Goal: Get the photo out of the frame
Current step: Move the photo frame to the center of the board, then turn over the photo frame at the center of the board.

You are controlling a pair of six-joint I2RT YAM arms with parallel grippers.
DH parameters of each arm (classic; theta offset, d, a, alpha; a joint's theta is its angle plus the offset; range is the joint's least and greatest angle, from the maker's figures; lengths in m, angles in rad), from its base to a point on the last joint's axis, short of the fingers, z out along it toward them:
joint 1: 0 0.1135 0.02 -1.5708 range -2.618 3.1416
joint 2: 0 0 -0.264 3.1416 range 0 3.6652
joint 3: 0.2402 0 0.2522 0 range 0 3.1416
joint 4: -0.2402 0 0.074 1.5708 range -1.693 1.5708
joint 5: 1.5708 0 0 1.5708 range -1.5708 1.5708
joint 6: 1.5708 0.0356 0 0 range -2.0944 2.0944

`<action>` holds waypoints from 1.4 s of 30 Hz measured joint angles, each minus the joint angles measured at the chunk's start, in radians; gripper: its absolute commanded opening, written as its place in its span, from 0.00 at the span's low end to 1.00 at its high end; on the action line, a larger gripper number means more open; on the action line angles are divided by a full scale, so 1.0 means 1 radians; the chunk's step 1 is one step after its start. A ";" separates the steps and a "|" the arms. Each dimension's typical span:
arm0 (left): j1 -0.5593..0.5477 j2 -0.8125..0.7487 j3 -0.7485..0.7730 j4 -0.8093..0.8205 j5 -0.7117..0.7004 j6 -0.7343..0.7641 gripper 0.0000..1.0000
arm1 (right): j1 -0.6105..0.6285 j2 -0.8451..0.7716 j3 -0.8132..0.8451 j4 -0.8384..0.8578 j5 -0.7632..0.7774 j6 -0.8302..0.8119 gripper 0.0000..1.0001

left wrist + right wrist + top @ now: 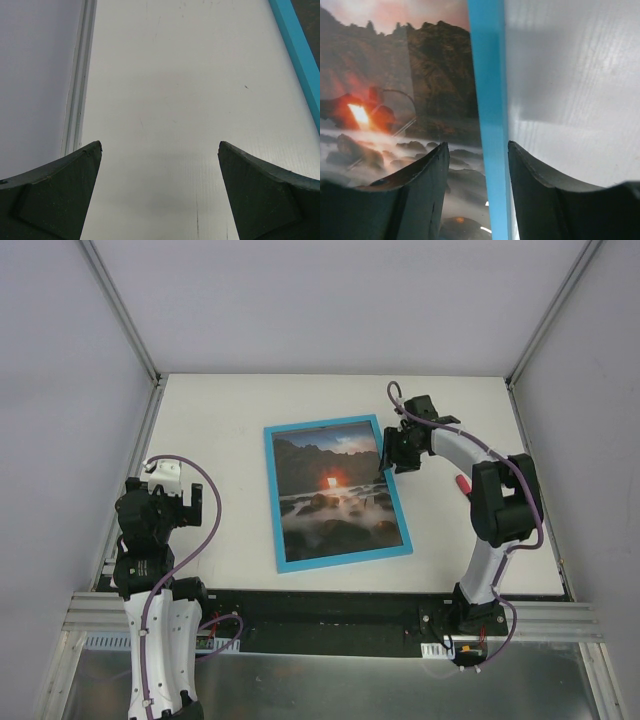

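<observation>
We see the frame lying flat and face up near the middle of the white tabletop. Its long sides run away from the arm bases, and it is turned slightly out of square with the tabletop's edges. The photo sits inside it, with dark rocks, misty water and an orange glow at its centre.

The right tool hangs over the far part of the frame's right rail. In the right wrist view its fingers are partly spread and straddle that blue rail. One finger stands over the photo and the other over the bare tabletop. A sliver of photo shows between the inner finger and the rail, so nothing is pinched. We cannot tell whether the tips touch the surface.

The left tool sits well apart from the frame, near the left side of the tabletop. In its own wrist view the fingers are spread wide over bare tabletop with nothing between them. A strip of the frame's blue edge shows at the upper right.
</observation>
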 measured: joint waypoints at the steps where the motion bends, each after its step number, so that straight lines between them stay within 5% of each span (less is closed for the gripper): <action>1: 0.000 0.000 0.000 0.000 0.001 0.000 0.99 | 0.000 0.000 0.000 0.000 -0.021 -0.010 0.55; 31: 0.000 -0.011 -0.001 -0.001 0.061 0.003 0.99 | -0.047 0.037 -0.017 -0.016 -0.082 -0.137 0.51; 35: 0.000 -0.003 -0.001 -0.003 0.102 0.008 0.99 | -0.047 0.037 -0.048 -0.015 -0.108 -0.153 0.46; 42: -0.001 0.153 0.067 -0.039 0.199 0.011 0.99 | -0.047 0.037 -0.064 -0.011 -0.150 -0.163 0.23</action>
